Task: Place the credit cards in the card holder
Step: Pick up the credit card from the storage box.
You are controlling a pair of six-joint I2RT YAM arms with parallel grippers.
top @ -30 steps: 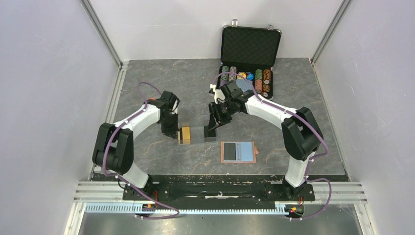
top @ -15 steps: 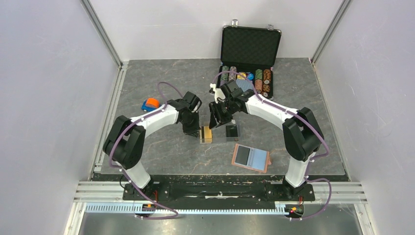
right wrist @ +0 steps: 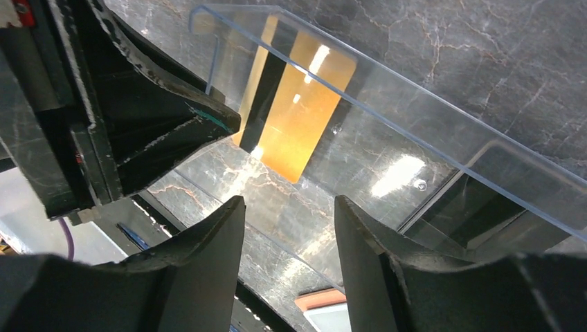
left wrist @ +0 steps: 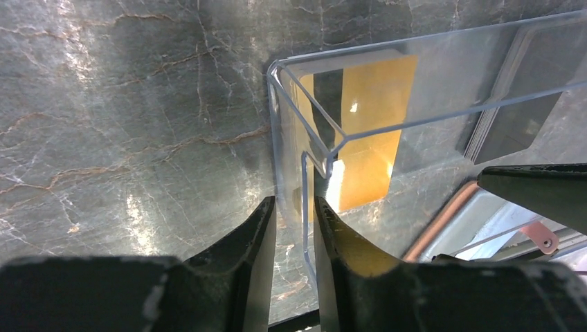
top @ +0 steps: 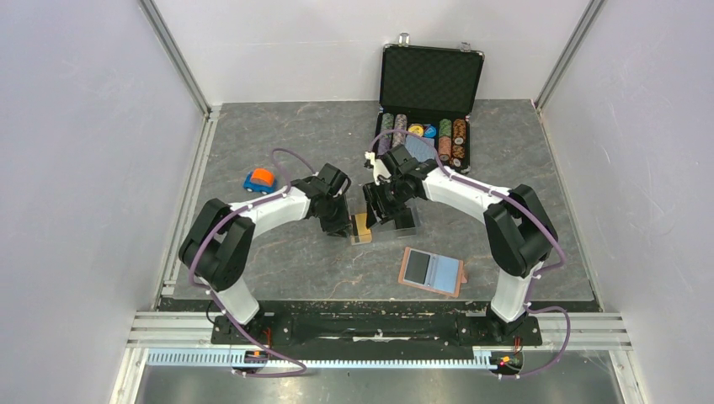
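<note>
Two arms reach in over the desk (top: 253,135), and both of their grippers are at one clear box. One small blue-and-orange object (top: 260,179) lies alone at the left, well apart from everything else. To its right, the left gripper (left wrist: 294,207) loosely straddles a thin end wall of the clear box (left wrist: 450,69), with one finger on each side of the plastic.

Inside the box, at the end near that gripper, one gold card (left wrist: 374,131) with a dark stripe shows its face; whether more lie under it cannot be told. At the far end stands a stack of several dark cards (left wrist: 516,104), too tightly packed to count.

The right gripper (right wrist: 289,207) hangs just above the box, its fingers partly open and grasping nothing.

Near the front of the desk and further right, the one card holder (top: 434,271) lies opened flat, tan at the rim, grey and blue inside, and apart from the box.

At the back right, one black case (top: 431,80) stands open, with rows of poker chips (top: 446,139) in its tray.
</note>
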